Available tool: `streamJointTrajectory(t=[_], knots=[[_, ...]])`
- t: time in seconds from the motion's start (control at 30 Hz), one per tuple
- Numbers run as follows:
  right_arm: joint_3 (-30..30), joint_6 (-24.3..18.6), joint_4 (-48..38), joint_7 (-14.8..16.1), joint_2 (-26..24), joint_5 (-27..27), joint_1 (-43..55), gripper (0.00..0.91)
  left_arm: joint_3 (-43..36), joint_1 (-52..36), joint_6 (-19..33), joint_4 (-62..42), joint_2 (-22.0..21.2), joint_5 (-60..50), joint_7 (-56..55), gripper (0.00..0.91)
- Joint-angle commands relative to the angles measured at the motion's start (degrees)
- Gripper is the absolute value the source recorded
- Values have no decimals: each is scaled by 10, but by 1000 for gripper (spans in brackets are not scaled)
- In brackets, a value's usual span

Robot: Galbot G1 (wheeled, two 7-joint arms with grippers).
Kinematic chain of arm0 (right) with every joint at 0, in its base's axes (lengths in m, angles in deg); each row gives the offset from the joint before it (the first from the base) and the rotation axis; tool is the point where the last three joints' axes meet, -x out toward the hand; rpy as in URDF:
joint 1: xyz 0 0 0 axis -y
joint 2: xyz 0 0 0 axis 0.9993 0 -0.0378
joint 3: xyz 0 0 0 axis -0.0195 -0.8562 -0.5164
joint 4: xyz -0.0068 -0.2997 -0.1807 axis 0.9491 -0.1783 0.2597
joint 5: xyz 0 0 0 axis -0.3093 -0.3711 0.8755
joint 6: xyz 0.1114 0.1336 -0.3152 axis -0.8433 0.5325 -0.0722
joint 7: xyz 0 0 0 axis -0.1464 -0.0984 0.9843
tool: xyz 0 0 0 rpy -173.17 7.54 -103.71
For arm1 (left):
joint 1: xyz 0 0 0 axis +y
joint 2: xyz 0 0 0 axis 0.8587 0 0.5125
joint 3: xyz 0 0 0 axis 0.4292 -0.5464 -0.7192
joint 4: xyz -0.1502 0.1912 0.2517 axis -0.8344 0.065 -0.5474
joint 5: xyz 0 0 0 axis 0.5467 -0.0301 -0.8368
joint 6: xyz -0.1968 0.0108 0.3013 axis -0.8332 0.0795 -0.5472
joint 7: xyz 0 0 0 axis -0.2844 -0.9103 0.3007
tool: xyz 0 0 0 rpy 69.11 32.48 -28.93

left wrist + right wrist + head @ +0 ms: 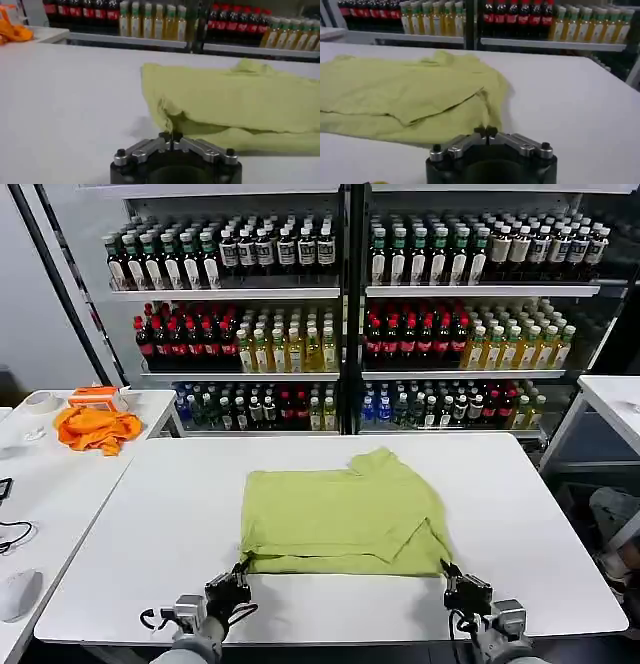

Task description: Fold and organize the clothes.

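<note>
Grippers sat nearest, both at the near edge of the white table [560, 584], one at each near corner of the lime-green T-shirt [340, 519]. The left gripper [238, 576] stood at the shirt's near left corner, and its wrist view showed the fingertips [168, 135] pressed together on the cloth. The right gripper [450, 574] mirrored it at the near right corner, fingertips [489, 131] likewise closed on the hem.

Past the grippers, the T-shirt lay in the middle of the table, already doubled into a rough rectangle, with a layer folded over on its right side and a sleeve or collar poking out at its far edge; which of the two I could not quite tell.

Judging by this, one fold was done and another was about to begin. The next move would call for both sets of fingers to drag the held shirt toward the near table edge, then let go.

Well left of the shirt, an orange cloth [97, 427] lay on a side table.
</note>
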Motion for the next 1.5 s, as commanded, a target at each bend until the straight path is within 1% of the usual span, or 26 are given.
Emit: streamJointTrajectory(t=[0.03, 0.23, 0.43, 0.63, 0.67, 0.7, 0.73, 0.77, 0.83, 1.0, 1.1, 1.2, 1.27, 1.33, 1.37, 1.4, 1.5], knots=[[30, -4, 52, 0, -10, 20, -104, 0, 40, 91, 2, 80, 6, -2, 0, 20], [52, -5, 57, 1, -20, 28, -140, 0, 62, 136, 2, 105, 16, -1, 0, 20], [48, -6, 76, -2, -12, 42, -168, 0, 56, 189, 3, 129, 15, -13, 2, 20], [40, -7, 76, -1, 1, 69, -181, 0, 54, 194, 3, 126, 15, -17, 3, 20], [39, -4, 75, -3, 4, 72, -180, 30, 54, 193, 2, 126, 15, -16, 3, 20], [39, -3, 74, -4, 6, 75, -179, 202, 54, 195, 0, 128, 16, -16, 3, 20], [39, -2, 75, -4, 7, 75, -178, 433, 54, 199, -3, 133, 17, -17, 3, 50], [40, -3, 77, -4, 7, 75, -176, 907, 54, 201, -4, 136, 17, -17, 3, 413], [46, -10, 82, -2, 6, 76, -171, 907, 54, 209, -6, 146, 18, -18, 3, 907], [64, -17, 105, -1, -3, 74, -152, 907, 64, 220, -8, 166, 20, -19, 3, 907], [71, -17, 114, -5, -10, 57, -125, 907, 74, 216, -11, 183, 26, -9, 3, 907], [66, -19, 109, -14, -15, 32, -87, 907, 83, 202, -10, 197, 29, 3, 3, 907], [53, -13, 88, -18, -21, 13, -44, 907, 88, 162, -11, 188, 38, 19, 1, 907], [12, 9, 33, -29, -24, -20, 59, 907, 85, 102, -9, 158, 56, 33, -2, 907], [0, 11, 17, -32, -25, -31, 79, 907, 82, 87, -8, 144, 59, 36, -3, 907], [-20, 22, -7, -39, -26, -54, 133, 907, 77, 61, -8, 127, 70, 43, -6, 907], [-77, 37, -72, -50, -24, -88, 242, 907, 52, 4, -11, 73, 81, 55, -14, 907]])
